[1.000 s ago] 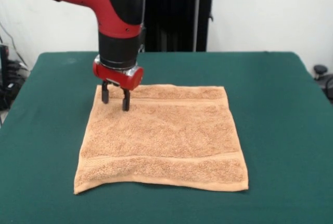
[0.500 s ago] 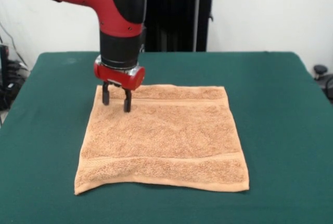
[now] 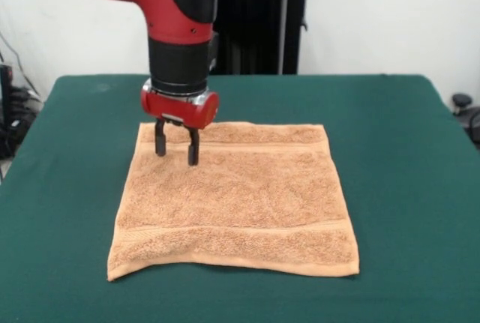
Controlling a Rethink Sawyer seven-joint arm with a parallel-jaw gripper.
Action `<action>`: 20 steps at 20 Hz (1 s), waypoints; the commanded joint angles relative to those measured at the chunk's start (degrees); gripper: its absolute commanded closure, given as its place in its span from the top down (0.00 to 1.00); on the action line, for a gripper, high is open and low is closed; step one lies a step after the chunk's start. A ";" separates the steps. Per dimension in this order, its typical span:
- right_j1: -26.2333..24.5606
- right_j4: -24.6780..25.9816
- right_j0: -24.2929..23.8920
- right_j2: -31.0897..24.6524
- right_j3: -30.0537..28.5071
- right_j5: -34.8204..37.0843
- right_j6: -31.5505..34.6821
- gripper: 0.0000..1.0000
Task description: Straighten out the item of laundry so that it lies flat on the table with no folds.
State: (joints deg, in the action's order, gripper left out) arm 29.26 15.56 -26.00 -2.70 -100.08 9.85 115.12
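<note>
The light orange-tan towel (image 3: 236, 197) lies spread out nearly flat on the dark green table (image 3: 397, 158), with woven bands near its far and near edges. Its near left corner is slightly lifted and wavy. My gripper (image 3: 177, 154) hangs from the red and black arm just above the towel's far left part. Its two dark fingers (image 3: 160, 143) stand apart, open, and hold nothing.
The robot's black pedestal (image 3: 255, 23) stands behind the table's far edge. Dark objects (image 3: 465, 109) show off the table at the right, and cables at the left edge.
My gripper has moved a little to the right and slightly toward the towel's middle. The towel has not moved.
</note>
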 commanded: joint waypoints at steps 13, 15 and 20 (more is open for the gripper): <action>3.49 -4.38 3.81 -7.83 2.19 11.38 2.44 1.00; 3.45 -3.85 3.73 -7.75 3.48 11.78 1.70 1.00; 3.69 -3.62 2.47 -8.36 4.58 13.58 0.37 1.00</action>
State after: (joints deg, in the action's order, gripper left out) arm 34.10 13.40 -24.95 -4.61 -98.48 16.43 115.12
